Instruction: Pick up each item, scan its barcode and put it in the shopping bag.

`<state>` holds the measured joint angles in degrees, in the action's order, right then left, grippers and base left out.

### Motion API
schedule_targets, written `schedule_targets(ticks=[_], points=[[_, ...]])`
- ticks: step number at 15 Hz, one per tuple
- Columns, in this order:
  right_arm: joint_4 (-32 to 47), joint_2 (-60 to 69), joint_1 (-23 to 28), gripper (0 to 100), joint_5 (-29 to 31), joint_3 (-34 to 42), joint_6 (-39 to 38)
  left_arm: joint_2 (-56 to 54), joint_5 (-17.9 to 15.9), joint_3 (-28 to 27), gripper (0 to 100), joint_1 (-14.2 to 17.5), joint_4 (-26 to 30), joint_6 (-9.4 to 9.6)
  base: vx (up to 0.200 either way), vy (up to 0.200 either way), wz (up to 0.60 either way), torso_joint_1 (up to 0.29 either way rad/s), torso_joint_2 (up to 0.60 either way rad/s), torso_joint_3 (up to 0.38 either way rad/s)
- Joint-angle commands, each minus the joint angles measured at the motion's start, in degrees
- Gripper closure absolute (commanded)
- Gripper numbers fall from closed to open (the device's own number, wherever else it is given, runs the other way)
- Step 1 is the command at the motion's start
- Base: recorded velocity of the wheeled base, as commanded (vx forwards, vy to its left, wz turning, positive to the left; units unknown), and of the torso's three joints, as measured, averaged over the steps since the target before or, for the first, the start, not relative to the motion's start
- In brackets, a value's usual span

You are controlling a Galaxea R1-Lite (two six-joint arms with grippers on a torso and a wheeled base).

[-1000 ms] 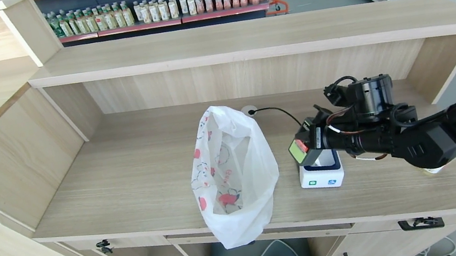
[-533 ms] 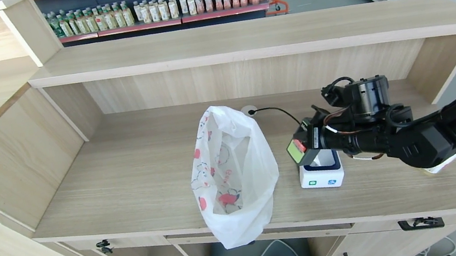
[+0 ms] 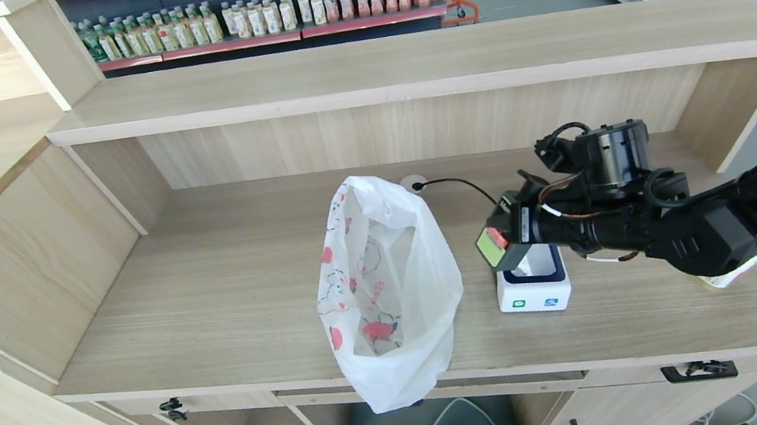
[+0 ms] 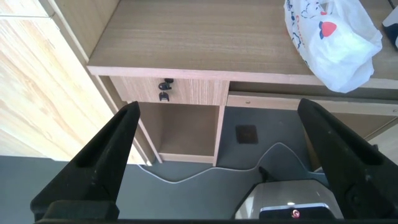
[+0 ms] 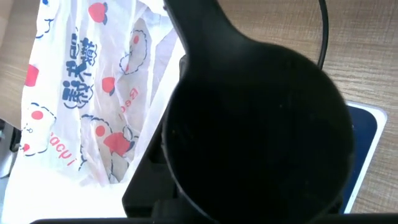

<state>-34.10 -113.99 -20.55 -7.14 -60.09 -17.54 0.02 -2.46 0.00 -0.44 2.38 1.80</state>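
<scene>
While the fingers of our right gripper (image 3: 502,239) clamp the green packet (image 3: 490,250) above the scanner (image 3: 533,291), scanning's seemingly underway; next, the shopping bag (image 3: 384,281).

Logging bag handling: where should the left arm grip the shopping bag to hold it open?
Probably the shopping bag by its raised far rim, from the robot's left: that edge stands free above the counter, while the right gripper, holding a green item, and the scanner crowd the other side.

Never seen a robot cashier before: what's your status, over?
Left gripper open, off the counter. Right gripper shut on item, just above scanner, beside bag. Path to bag clear.
</scene>
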Motion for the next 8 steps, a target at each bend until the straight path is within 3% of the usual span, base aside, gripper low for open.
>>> schedule_targets(ticks=[1, 2, 8], points=[[-0.53, 5.63, -0.01, 100, -0.15, 0.06, 1.81, -0.02, 0.00, 0.00, 0, 0.00, 0.00, 0.04, 0.000, 0.000, 0.00, 0.000, 0.00, 0.000], [-0.97, 8.53, 0.16, 100, -0.33, 0.59, 4.09, -0.02, 0.00, 0.00, 0, 0.00, 0.00, 0.04, 0.000, 0.000, 0.00, 0.000, 0.00, 0.000], [-1.41, 17.05, -1.42, 100, -7.27, 0.94, 17.98, -0.02, 0.00, 0.00, 0, 0.00, 0.00, 0.13, 0.000, 0.200, 0.00, 0.003, 0.00, 0.001]])
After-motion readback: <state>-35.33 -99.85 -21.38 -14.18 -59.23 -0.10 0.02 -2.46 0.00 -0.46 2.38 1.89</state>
